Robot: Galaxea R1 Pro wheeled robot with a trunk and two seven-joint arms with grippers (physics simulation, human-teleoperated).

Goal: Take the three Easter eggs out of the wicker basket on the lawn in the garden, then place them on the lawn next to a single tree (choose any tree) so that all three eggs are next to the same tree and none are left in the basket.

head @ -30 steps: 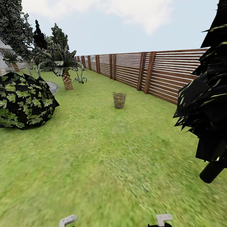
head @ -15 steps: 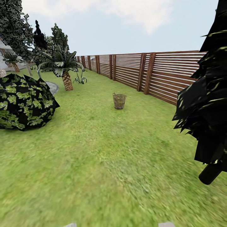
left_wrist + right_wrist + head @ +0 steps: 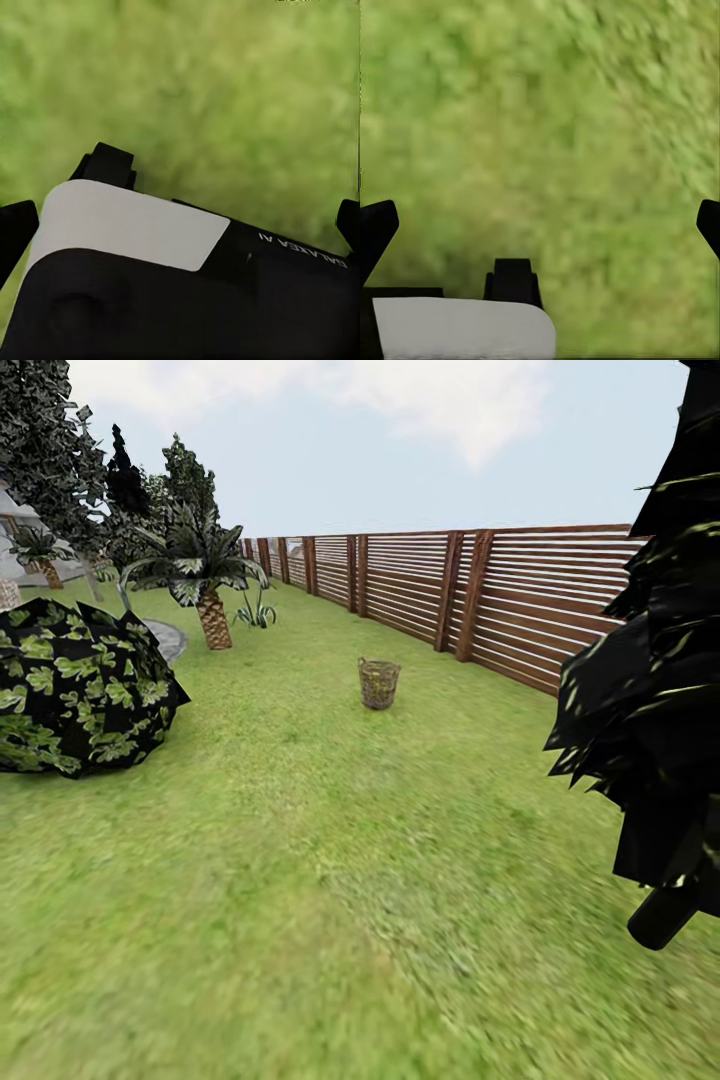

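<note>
Fenced garden, open lawn (image 3: 300,880) all round; the wicker basket (image 3: 379,682) sits well ahead, dead centre, neither arm nearer. Both sets of fingers spread wide, holding nothing.

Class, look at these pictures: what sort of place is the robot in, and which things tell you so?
Most likely a fenced garden or back yard. A wide green lawn covers the ground, a brown slatted wooden fence runs along its right side, and a palm, a leafy bush and a small wicker basket stand on the grass.
</note>
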